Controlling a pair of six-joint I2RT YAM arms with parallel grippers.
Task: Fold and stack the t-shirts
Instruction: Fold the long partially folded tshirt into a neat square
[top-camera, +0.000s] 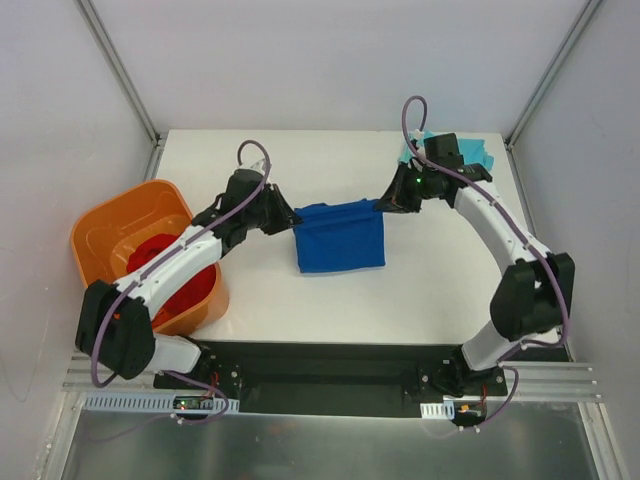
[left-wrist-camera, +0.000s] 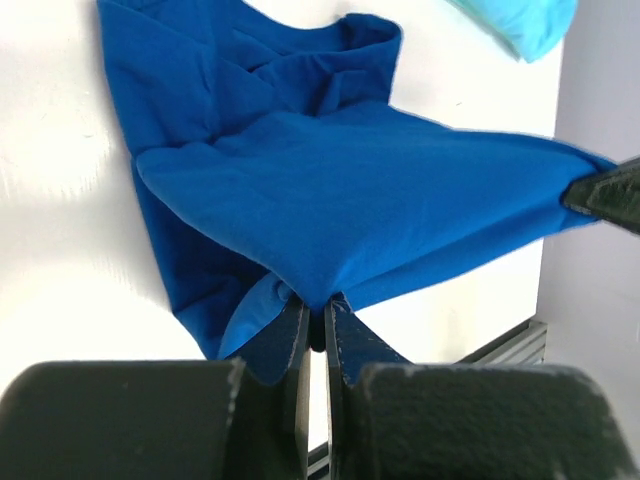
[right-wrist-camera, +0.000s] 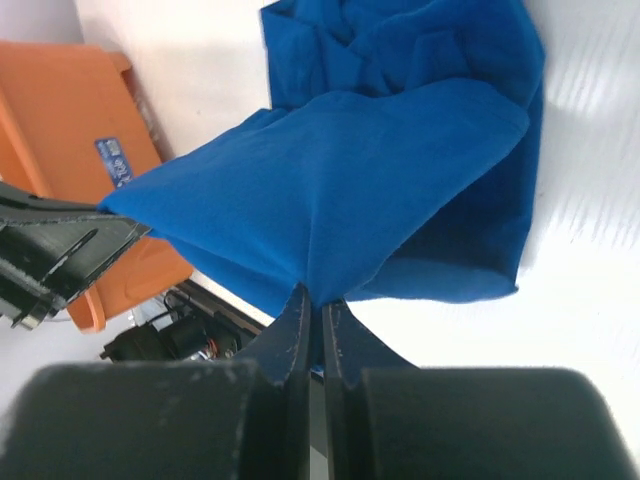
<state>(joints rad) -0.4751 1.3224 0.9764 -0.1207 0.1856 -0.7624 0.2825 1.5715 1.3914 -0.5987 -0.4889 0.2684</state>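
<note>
A tub (top-camera: 100, 225) at the left edge of the desk (top-camera: 400, 300) holds one shirt (top-camera: 160, 255), a second shirt (top-camera: 340, 240) lies mid-desk between the left gripper (top-camera: 294, 214) and right gripper (top-camera: 378, 206) at its rear corners, and a third shirt (top-camera: 480, 155) lies far right.

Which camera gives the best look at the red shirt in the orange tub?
The top external view: the red shirt lies in the orange tub, partly crossed by the left arm. The right wrist view shows only the tub's outside, and the left wrist view shows neither.
</note>
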